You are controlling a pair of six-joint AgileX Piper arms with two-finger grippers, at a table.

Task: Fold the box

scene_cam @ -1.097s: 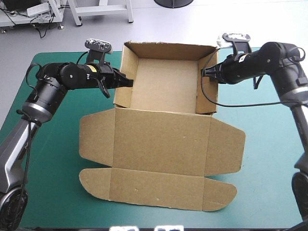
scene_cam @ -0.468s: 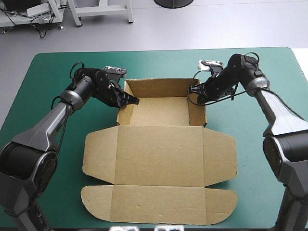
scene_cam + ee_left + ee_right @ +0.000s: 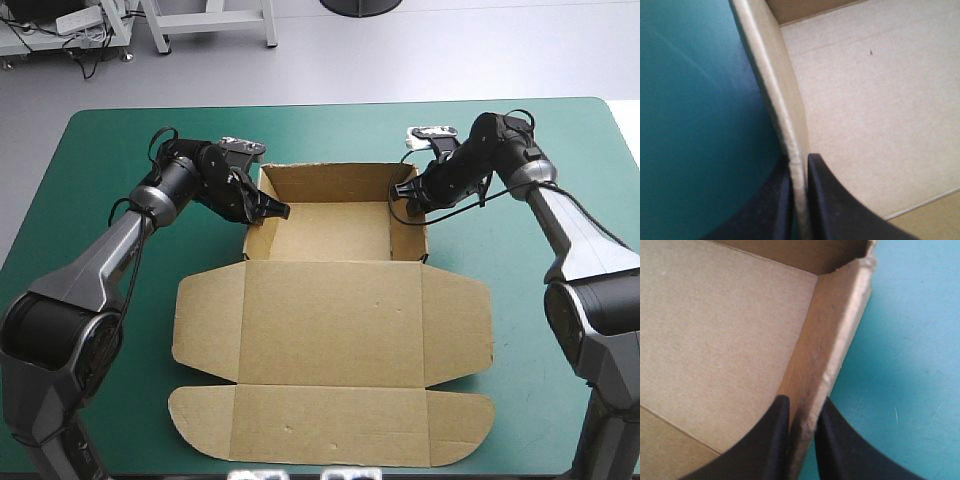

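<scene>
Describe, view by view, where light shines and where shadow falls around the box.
High view: even light, no hard shadow around the box on the teal-green cover. Left wrist view: the wall rim pinched in the left hand shines pale, and the cover beside it is shaded. Right wrist view: the wall casts no dark shadow on the cover beside the right hand.

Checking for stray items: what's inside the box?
Only bare brown board shows inside the box. The left end effector and right end effector each cover a small patch.

Box [image 3: 335,300] mid-table, tray part at far side, lid toward near edge; left gripper [image 3: 277,209] on tray's left wall, right gripper [image 3: 404,188] on right wall.
</scene>
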